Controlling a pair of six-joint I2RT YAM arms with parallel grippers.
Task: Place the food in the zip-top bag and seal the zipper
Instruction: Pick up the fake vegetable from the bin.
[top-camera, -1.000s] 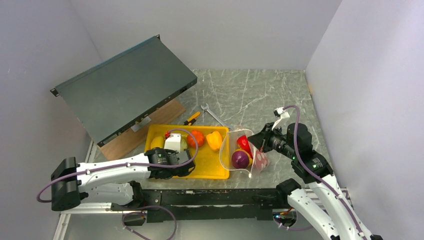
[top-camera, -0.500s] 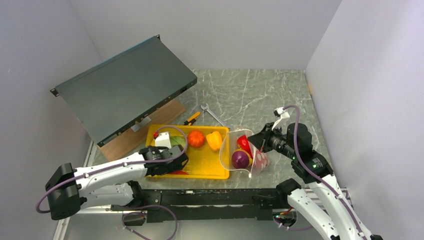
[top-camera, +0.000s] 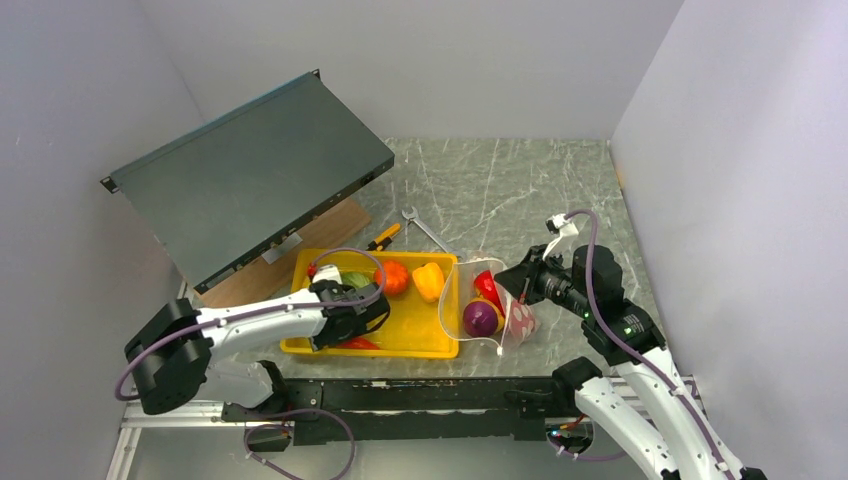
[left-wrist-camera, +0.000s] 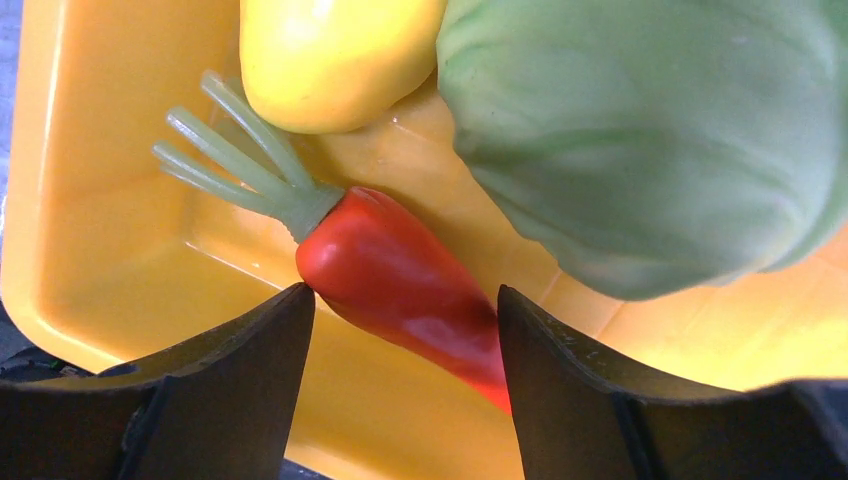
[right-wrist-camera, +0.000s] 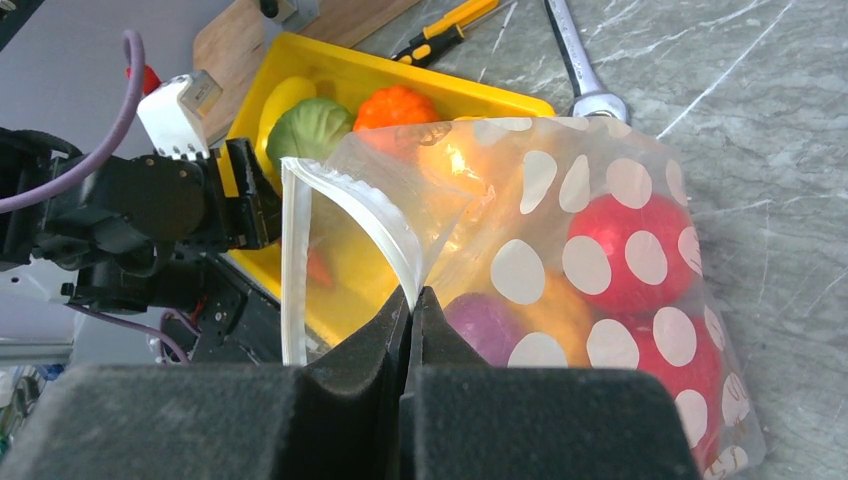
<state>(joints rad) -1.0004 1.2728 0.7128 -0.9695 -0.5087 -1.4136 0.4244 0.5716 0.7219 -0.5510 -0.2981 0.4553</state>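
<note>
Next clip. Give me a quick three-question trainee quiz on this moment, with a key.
1. True or false: the right end effector is shut on the mouth edge of the zip-top bag.
2. Which food lies between the open fingers of the left end effector? A banana, B carrot, C corn.
3. Short answer: what holds the green cabbage?
Key: 1 true; 2 B; 3 the yellow tray.
</note>
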